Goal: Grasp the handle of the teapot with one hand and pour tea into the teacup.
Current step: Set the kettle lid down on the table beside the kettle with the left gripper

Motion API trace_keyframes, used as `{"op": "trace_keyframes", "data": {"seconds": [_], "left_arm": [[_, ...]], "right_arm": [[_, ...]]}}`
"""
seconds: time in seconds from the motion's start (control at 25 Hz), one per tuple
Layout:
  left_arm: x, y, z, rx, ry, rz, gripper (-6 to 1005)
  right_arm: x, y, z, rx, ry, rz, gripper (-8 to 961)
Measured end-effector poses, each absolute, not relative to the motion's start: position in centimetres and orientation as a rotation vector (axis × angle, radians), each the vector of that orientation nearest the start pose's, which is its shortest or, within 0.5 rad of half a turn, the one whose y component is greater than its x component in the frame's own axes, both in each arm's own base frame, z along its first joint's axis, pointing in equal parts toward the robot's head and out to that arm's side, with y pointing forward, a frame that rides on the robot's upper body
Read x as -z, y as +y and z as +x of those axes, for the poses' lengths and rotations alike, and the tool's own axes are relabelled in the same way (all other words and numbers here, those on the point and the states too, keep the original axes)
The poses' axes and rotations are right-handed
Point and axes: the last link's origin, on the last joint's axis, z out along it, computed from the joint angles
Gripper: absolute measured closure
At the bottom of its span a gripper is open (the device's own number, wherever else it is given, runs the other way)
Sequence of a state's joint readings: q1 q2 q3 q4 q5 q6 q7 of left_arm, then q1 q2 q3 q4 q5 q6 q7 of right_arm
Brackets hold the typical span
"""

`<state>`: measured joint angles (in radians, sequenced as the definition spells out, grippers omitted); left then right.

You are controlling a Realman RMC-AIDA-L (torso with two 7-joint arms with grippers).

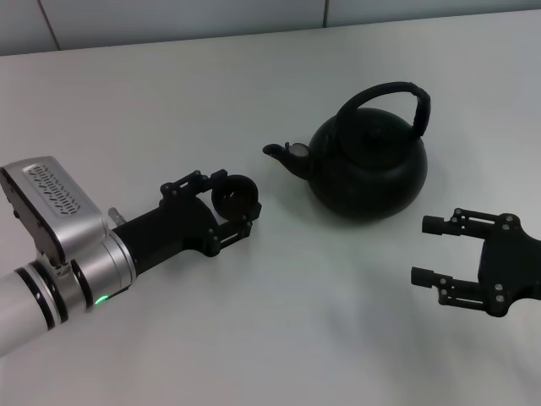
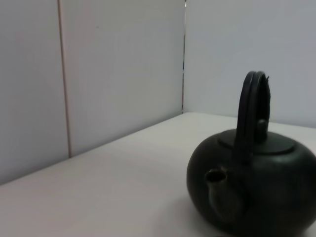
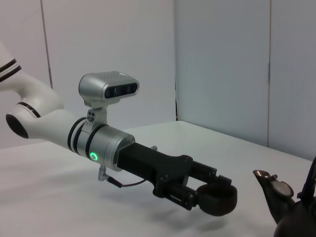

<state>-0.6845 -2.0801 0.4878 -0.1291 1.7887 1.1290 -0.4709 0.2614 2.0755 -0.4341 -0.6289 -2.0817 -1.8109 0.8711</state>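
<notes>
The large matte-black teapot (image 1: 368,165) stands on the white table, its spout (image 1: 283,156) pointing toward my left side. Its arched handle (image 1: 389,95) stands upright over the lid. It also shows in the left wrist view (image 2: 256,197). My left gripper (image 1: 228,203) is shut on the small black teacup (image 1: 236,195) and holds it just to the left of the spout, a short gap away. The cup in the gripper also shows in the right wrist view (image 3: 217,200). My right gripper (image 1: 435,249) is open and empty, in front and to the right of the teapot.
The white table (image 1: 321,321) runs back to a pale wall (image 1: 254,17). The left arm's silver forearm (image 1: 59,254) lies over the table's front left.
</notes>
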Motion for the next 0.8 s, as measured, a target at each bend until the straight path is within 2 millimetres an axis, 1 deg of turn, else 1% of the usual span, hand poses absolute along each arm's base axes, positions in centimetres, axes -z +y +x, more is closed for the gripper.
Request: {"op": "trace_keyframes", "data": {"seconds": [0.08, 0.28, 0.8], "left_arm": [[11.65, 31.52, -26.23, 0.639, -0.402, -2.511, 294], [12.06, 31.20, -26.53, 0.606, -0.404, -2.516, 291], [12.25, 30.90, -26.75, 0.599, -0.420, -2.509, 283]], "right_arm": [[-2.18, 22.45, 33.33, -0.752, 0.320, -2.603, 275], [-2.15, 22.50, 33.27, -0.755, 0.316, -2.604, 275], [-2.15, 22.40, 33.32, -0.754, 0.315, -2.603, 275]]}}
